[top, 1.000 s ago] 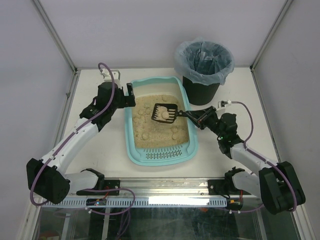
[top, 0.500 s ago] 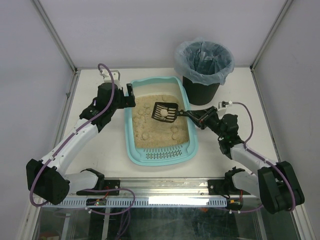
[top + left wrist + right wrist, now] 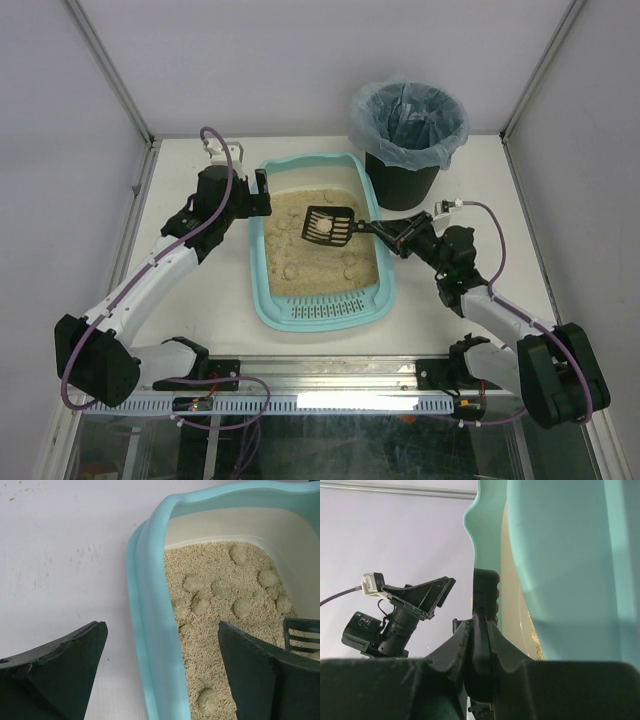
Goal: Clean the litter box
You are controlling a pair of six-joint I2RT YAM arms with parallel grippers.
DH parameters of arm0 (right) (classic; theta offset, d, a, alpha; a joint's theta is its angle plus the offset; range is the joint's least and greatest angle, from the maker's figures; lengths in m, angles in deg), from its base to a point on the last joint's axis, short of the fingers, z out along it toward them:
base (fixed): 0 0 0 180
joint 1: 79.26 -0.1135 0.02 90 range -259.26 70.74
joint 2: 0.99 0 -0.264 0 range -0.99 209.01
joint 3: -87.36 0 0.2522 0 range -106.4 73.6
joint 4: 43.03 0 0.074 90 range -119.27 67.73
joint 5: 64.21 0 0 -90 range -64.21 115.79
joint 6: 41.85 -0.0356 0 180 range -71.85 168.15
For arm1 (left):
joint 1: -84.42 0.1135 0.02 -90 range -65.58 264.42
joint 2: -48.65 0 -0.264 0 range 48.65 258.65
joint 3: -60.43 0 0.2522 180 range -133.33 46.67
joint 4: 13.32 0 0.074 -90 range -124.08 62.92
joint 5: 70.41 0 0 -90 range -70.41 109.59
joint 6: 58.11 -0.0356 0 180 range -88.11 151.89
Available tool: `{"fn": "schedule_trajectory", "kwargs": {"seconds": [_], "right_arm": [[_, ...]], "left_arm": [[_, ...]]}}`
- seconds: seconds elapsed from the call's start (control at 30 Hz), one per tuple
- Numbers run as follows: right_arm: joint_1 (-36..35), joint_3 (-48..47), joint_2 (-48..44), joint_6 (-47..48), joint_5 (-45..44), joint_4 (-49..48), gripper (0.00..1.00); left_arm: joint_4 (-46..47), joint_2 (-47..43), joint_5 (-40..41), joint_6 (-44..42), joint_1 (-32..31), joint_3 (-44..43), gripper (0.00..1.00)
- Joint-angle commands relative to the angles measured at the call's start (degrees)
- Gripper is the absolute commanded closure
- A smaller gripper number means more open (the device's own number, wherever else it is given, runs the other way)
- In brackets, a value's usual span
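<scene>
The light teal litter box (image 3: 262, 290) lies mid-table, filled with beige litter and several clumps (image 3: 193, 583). My right gripper (image 3: 397, 238) is shut on the handle of a black slotted scoop (image 3: 328, 226). The scoop hangs over the litter with one pale clump (image 3: 321, 230) in it. In the right wrist view the handle (image 3: 485, 590) runs up between the closed fingers (image 3: 457, 645), beside the box's outer wall (image 3: 565, 570). My left gripper (image 3: 262, 195) is open at the box's far left corner. It straddles the rim (image 3: 150, 580) with one finger (image 3: 65, 670) outside and the other (image 3: 260, 675) over the litter.
A black round bin (image 3: 408, 140) with a bluish bag liner stands at the back right, just beyond the box's far right corner. White tabletop (image 3: 200, 290) lies left of the box. Metal frame posts rise at the table's back corners.
The left arm has shifted very slightly at the rim. The scoop with its clump has stayed nearly in place over the litter.
</scene>
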Motion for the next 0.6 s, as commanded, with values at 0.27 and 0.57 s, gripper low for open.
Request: {"fn": "schedule_trajectory", "kwargs": {"seconds": [0.27,0.57], "right_arm": [[-3.82,-5.29,-2.07,5.15,-2.25,3.09,1.00],[-4.64,-2.77,-4.57,5.15,-2.25,5.30,1.00]], "left_arm": [[1.38,-0.24,1.86,-1.10,0.70,-0.23,0.01],[1.13,0.93,0.50,-1.22,0.71,-0.99,0.01]]}}
